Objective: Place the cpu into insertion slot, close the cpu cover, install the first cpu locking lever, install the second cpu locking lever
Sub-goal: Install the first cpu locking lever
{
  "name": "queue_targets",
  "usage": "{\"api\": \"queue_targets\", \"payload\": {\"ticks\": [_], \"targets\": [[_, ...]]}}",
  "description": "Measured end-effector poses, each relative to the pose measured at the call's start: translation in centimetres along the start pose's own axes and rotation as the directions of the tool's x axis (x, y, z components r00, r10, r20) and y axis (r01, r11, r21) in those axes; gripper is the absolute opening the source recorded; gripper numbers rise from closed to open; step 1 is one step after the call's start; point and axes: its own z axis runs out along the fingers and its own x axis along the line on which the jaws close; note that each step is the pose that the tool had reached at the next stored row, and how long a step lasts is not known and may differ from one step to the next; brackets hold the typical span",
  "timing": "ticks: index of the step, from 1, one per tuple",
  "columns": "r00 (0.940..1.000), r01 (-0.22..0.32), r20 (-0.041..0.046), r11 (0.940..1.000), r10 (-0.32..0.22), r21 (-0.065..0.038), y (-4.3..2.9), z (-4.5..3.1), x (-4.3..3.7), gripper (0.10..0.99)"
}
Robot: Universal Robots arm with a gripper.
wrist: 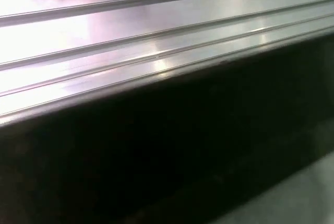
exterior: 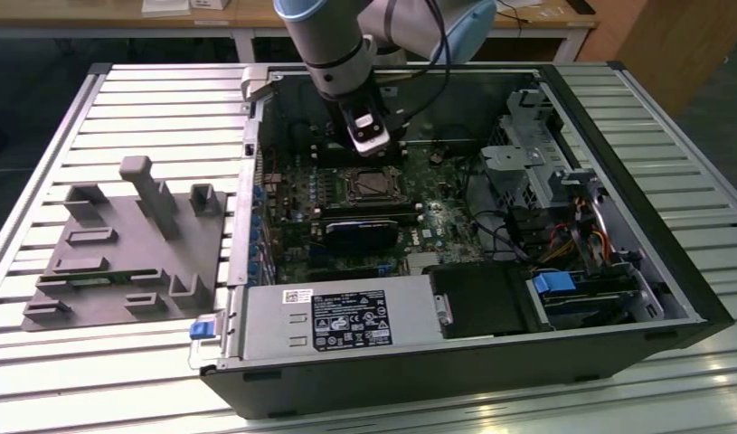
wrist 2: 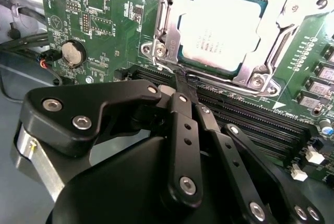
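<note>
Claw [wrist 2: 183, 80] tips together at cpu cover [wrist 2: 276, 33] edge, cpu [wrist 2: 219, 28] seated beneath

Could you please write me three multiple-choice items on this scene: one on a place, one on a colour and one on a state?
1. Where does the grey fixture stand from the computer case?
A) at the exterior view's left
B) at the exterior view's right
C) inside it

2. What colour is the motherboard?
A) blue
B) green
C) red

3. The cpu is:
A) on the grey fixture
B) tilted on edge
C) seated flat under the closed cpu cover

Answers:
1. A, it stands outside the case on that side.
2. B, green shows in the second wrist view.
3. C, the cover frames the chip.
</note>
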Motion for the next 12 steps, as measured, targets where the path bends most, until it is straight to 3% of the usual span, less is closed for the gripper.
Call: {"api": "queue_targets", "payload": {"ticks": [12], "targets": [[1.0,0.0,0.0001,1.0,0.0,0.0,-0.59,-0.03,-0.22,0.102]]}}
